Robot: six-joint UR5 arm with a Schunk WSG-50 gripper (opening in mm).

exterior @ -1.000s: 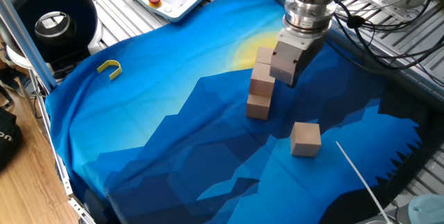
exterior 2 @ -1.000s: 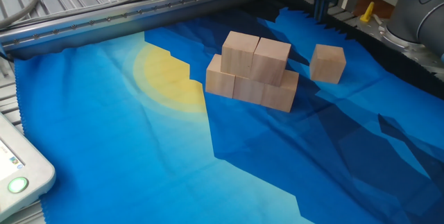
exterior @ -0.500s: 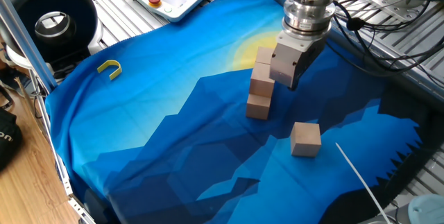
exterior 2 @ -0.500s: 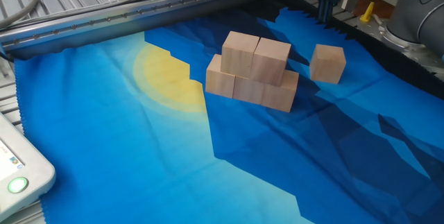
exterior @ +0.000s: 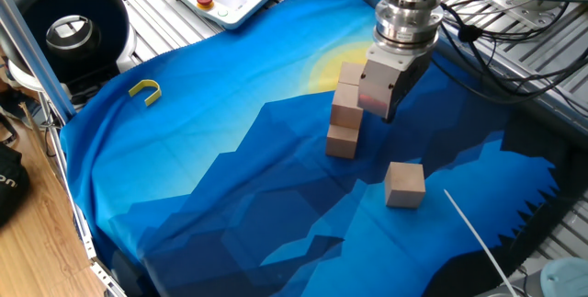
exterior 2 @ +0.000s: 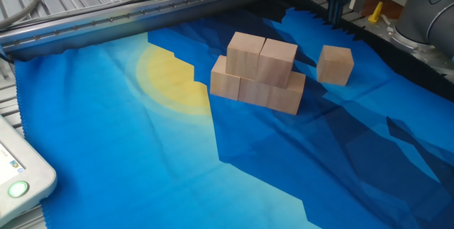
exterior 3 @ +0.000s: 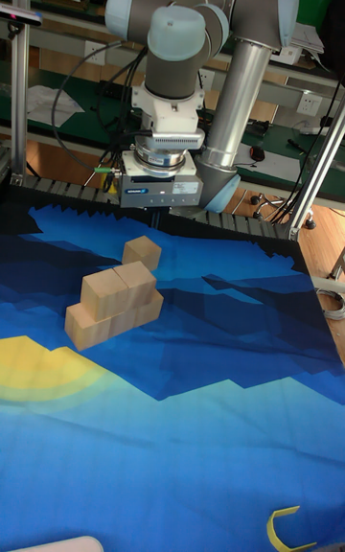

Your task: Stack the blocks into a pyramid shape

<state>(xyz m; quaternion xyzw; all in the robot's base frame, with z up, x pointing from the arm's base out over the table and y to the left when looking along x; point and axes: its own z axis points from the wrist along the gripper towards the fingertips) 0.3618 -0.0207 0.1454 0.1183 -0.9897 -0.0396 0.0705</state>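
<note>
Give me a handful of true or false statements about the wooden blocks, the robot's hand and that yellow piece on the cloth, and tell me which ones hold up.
1. The stack has three blocks below and two on top. True.
2. A sixth block already caps the stack. False: the loose block sits alone on the blue cloth, apart from the stack.
3. The hand is carrying a block. False: no block shows in it; it hangs above the cloth near the stack.
4. The yellow U-shaped piece lies on the cloth, far from the blocks. True.
5. The loose block leans against the stack. False: a clear gap separates them.
</note>
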